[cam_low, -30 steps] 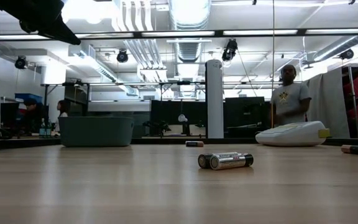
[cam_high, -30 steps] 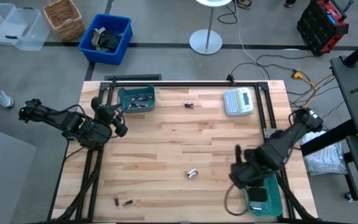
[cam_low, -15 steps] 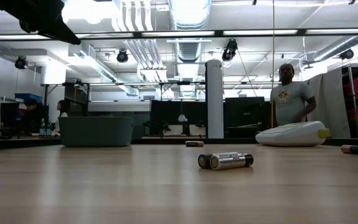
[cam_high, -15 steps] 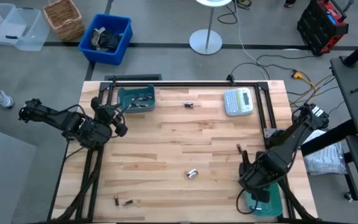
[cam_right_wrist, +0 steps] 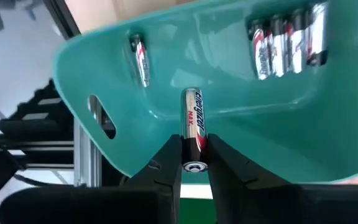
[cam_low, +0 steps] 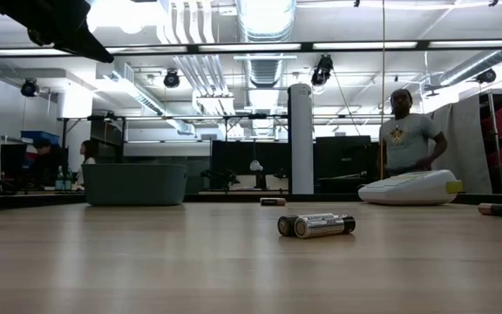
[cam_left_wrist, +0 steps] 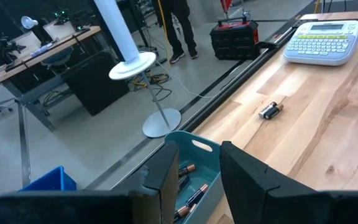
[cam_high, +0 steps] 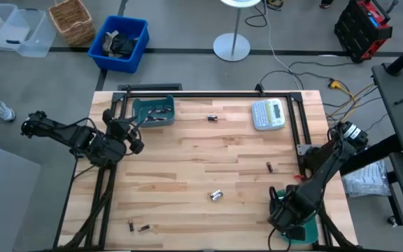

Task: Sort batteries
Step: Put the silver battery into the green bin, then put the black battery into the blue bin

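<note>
Teal tray (cam_right_wrist: 241,118) at the table's near right corner: the right gripper (cam_right_wrist: 193,163) pinches a silver battery (cam_right_wrist: 192,127) above it, five cells lying inside. Left gripper (cam_left_wrist: 194,168), narrowly parted and holding nothing, waits beside the far-left bin (cam_high: 152,110). Loose batteries (cam_high: 216,195) rest mid-table.

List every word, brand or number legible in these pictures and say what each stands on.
"Energizer MAX": on the silver-and-black battery clamped in the right pincer over the teal tray.
Print on the other batteries in that tray: "Energizer" legible in the cluster.
Keys and screen of the label maker: too small to read.
Mark on the person's shirt: unreadable.
</note>
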You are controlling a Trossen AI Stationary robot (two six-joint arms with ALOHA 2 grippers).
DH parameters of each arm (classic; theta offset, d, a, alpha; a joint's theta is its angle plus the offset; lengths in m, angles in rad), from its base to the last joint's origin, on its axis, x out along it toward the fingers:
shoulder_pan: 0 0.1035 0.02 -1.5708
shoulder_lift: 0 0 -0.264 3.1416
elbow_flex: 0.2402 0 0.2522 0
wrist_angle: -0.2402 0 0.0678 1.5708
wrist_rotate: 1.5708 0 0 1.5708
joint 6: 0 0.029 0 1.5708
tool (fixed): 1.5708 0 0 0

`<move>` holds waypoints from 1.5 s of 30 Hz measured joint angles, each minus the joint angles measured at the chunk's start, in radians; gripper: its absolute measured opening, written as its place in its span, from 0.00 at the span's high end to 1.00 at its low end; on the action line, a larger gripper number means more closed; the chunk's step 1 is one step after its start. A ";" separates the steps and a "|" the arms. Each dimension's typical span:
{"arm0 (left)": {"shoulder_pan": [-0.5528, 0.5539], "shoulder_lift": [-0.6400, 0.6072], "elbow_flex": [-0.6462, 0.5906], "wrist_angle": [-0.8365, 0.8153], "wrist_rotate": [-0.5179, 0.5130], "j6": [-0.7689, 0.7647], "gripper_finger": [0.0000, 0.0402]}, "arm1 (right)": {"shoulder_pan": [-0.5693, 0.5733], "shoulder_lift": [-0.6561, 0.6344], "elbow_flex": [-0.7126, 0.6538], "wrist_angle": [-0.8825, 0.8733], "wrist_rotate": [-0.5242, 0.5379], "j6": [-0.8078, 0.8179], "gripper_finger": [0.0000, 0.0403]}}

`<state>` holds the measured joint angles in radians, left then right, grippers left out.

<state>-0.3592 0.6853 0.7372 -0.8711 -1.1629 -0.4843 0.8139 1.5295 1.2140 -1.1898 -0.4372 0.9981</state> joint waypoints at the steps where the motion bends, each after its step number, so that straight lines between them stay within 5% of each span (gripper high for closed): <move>1: 0.000 0.000 0.000 0.000 0.000 0.000 0.76 | 0.005 0.008 -0.003 0.000 -0.008 0.000 0.87; 24: 0.000 0.008 0.000 0.005 0.000 0.004 0.76 | -0.003 0.064 0.014 0.000 0.002 0.034 0.66; 29: 0.000 0.009 0.000 0.006 0.000 0.004 0.76 | -0.063 0.064 0.069 -0.002 0.127 -0.015 0.70; 38: 0.000 0.009 0.002 0.007 0.000 0.004 0.76 | -0.233 0.063 0.185 0.026 0.538 -0.329 0.82; 45: 0.000 0.009 0.003 0.011 0.001 0.004 0.76 | -0.366 0.063 0.163 0.292 0.606 -0.758 0.91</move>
<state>-0.3592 0.6945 0.7403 -0.8600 -1.1618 -0.4801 0.4482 1.5925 1.3769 -0.8974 0.1684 0.2405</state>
